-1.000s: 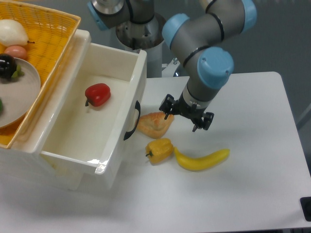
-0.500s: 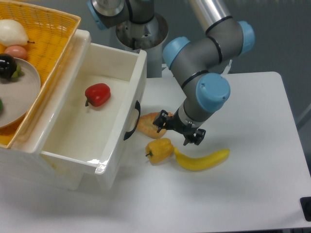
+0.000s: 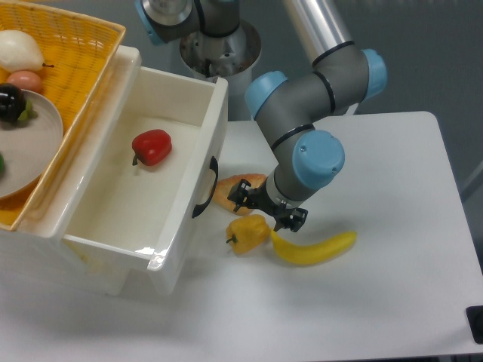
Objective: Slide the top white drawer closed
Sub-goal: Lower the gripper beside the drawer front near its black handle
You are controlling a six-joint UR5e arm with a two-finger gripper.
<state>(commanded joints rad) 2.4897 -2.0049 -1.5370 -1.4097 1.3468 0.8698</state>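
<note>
Top white drawer [image 3: 162, 188] stands pulled out at left (a red pepper [image 3: 152, 146] inside); gripper [image 3: 267, 210], fingers apart and empty, hangs right of its black handle [image 3: 205, 188], above a yellow pepper [image 3: 248, 233]

- No legible text, label, brand, number or sign was found anywhere in the camera view.
- No marking could be read on the top white drawer [image 3: 143, 188] or on the robot arm [image 3: 317, 151].
</note>
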